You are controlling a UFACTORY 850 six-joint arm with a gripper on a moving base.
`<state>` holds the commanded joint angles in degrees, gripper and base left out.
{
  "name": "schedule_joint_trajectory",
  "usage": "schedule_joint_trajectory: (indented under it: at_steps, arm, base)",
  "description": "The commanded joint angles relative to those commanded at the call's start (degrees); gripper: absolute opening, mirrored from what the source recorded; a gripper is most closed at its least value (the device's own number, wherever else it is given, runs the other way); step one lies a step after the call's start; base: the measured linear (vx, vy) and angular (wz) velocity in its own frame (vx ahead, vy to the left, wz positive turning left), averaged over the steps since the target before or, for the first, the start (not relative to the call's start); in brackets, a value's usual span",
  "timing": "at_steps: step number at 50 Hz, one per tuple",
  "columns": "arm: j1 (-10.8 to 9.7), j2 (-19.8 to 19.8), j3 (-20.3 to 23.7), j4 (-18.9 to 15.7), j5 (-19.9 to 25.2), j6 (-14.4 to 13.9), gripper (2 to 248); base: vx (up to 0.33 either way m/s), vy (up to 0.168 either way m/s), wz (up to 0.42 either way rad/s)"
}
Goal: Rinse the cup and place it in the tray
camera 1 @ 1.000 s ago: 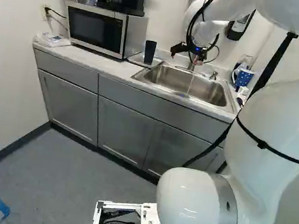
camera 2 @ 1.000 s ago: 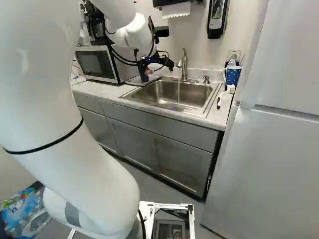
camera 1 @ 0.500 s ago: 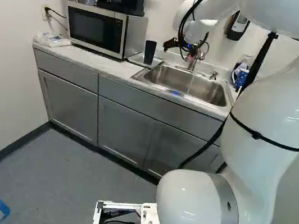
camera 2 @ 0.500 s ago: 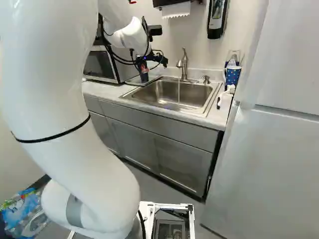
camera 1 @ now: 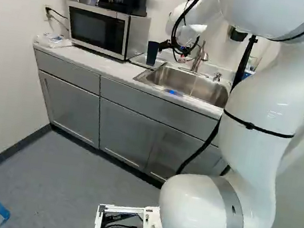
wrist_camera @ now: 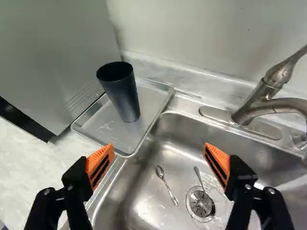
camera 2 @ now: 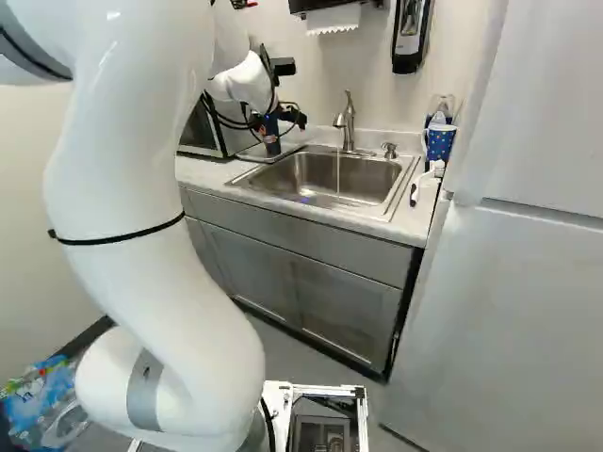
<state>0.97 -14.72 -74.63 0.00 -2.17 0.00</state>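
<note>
Fridge (camera 2: 499,282) stood at R. White arm (camera 2: 141,169) rose from base, reached fwd over the counter (camera 1: 98,68). Microwave (camera 1: 98,30) sat on counter, L side. Sink (camera 2: 311,174) was set in counter, R of microwave; tray (wrist_camera: 108,127) lay between the two. Gripper (camera 1: 173,51) was near tray & L part of sink, fingers wide apart. Faucet (camera 2: 348,122) stood at sink's far edge, thin water stream (camera 2: 338,174) running in. Dark cup (wrist_camera: 122,96) was upright on tray, ahead of gripper (wrist_camera: 159,155). Blue dotted mug (camera 2: 440,143) stood R of sink. Spoon (wrist_camera: 166,186) lay in sink, beside drain (wrist_camera: 200,203).
</note>
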Motion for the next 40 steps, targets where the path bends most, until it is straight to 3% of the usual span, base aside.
schedule_joint_trajectory:
  at_steps: [40]
  arm:
    - [3.44, -12.47, -9.83, 0.00, 3.78, 0.00, 247]
  base:
    - [0.000, 0.000, 0.000]
